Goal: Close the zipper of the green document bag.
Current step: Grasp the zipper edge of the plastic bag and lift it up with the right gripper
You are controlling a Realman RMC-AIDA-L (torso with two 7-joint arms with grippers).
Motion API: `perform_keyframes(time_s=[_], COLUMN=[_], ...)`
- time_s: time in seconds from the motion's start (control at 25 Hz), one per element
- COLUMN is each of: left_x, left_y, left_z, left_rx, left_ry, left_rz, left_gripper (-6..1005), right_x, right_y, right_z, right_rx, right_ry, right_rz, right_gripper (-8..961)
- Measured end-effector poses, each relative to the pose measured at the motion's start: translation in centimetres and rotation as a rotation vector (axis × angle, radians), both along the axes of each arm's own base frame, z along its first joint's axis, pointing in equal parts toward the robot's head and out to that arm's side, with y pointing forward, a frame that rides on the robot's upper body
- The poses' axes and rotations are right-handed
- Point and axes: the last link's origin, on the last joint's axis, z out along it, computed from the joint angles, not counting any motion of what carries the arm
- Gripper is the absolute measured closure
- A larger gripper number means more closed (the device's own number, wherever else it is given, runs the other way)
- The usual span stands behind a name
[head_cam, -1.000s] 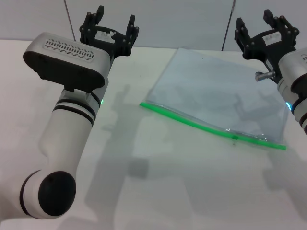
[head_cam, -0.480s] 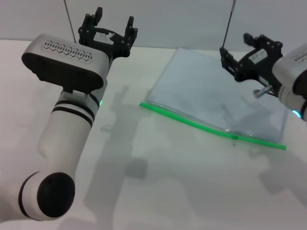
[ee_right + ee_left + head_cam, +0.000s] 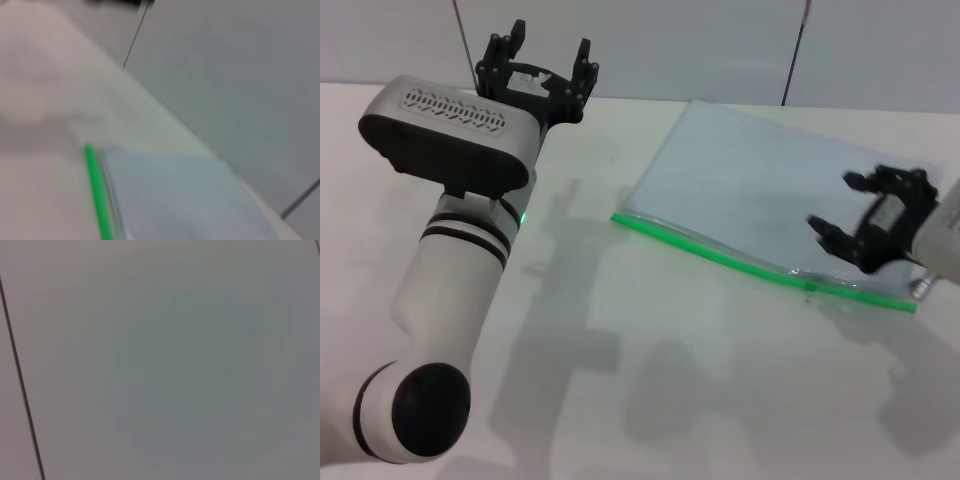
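Flat translucent blue-grey bag (image 3: 770, 195) on white table (image 3: 650, 380), green zipper (image 3: 760, 268) along near edge.
Right gripper (image 3: 855, 225) spread, empty, above right end; left gripper (image 3: 535, 65) parked, open.

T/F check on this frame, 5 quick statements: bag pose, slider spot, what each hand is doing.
1. The green document bag lies flat on the white table. True.
2. The right hand is shut on the slider. False: its fingers are spread, and it hangs over the bag's right end, above the zipper, holding nothing.
3. The left hand is pressing the bag down. False: it is raised at the far left, well clear of the bag, open and empty.
4. The dark slider sits toward the right end of the green strip. True.
5. The green strip runs along the bag's far edge. False: it runs along the edge nearest the robot.
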Motion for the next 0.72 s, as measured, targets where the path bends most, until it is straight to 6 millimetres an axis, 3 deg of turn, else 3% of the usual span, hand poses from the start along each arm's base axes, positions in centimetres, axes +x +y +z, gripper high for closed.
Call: perform_keyframes(time_s=[0.28, 0.72], left_x=[-0.5, -1.2], left_y=[0.0, 0.0], left_z=[0.1, 0.2], left_rx=[0.006, 0.008], left_ry=[-0.004, 0.000], left_rz=[0.018, 0.043], left_gripper=[273, 273], right_x=[2.2, 3.2], right_y=[-1.3, -2.7], right_z=[-0.5, -2.1], right_rx=[0.003, -0.058], right_ry=[-0.308, -0.456], right_rz=[-0.010, -0.018], right_gripper=[324, 324])
